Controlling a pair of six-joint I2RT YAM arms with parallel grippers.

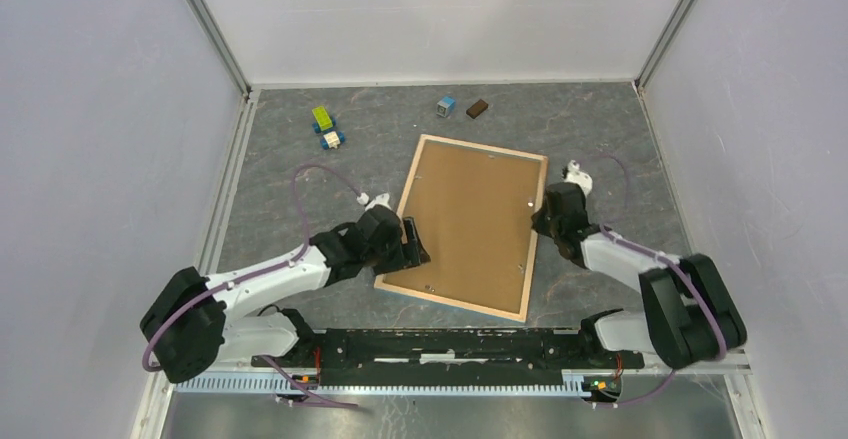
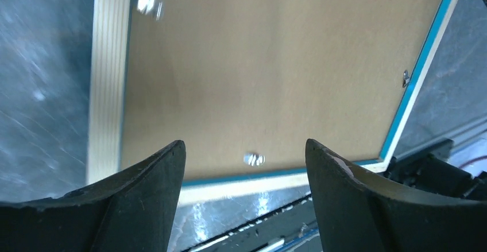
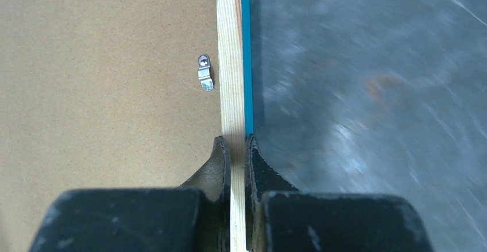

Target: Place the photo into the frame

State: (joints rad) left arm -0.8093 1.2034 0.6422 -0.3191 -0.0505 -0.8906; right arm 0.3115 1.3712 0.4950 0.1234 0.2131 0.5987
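The frame [image 1: 485,147] lies on the grey table with its light wood back up and the brown backing board [image 1: 470,224] inside it. The photo is hidden. My right gripper [image 1: 540,221] is shut on the frame's right rail. In the right wrist view the fingers [image 3: 236,140] pinch the wood rail [image 3: 230,62], blue showing on its outer side. My left gripper [image 1: 415,244] is open and empty at the frame's near left corner. In the left wrist view its fingers [image 2: 244,143] stand apart over the board [image 2: 270,62] and the frame's rail [image 2: 106,80].
Small toy blocks lie at the back: a green one [image 1: 322,118], a blue and cream one [image 1: 331,140], a blue one [image 1: 446,106] and a brown one [image 1: 477,109]. A metal clip [image 3: 205,73] sits on the board beside the right rail. White walls enclose the table.
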